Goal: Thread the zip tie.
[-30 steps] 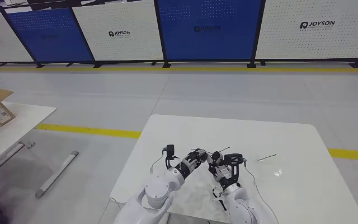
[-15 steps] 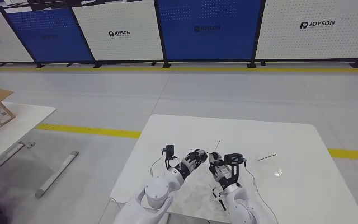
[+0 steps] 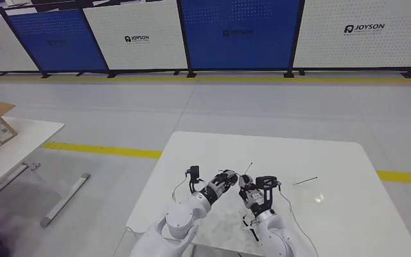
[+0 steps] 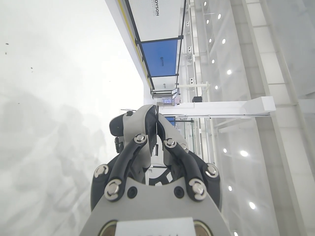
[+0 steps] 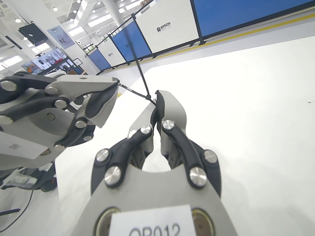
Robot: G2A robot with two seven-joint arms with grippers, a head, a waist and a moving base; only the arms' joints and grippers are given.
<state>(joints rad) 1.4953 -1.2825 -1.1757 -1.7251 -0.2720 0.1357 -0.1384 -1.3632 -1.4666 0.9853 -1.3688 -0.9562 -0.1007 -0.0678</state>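
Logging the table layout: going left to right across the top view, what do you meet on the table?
left gripper → right gripper → loose zip tie → small pale object. The held zip tie overlaps both grippers, so it is left out.

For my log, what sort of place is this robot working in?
Probably an industrial hall or robotics test floor: blue and white partition panels, a yellow floor line, and high ceiling lights.

In the right wrist view the zip tie [image 5: 140, 71] gets blurred toward its far end, and the view's edge cuts it off. Where it sits inside my right hand [image 5: 155, 104], I cannot see it.
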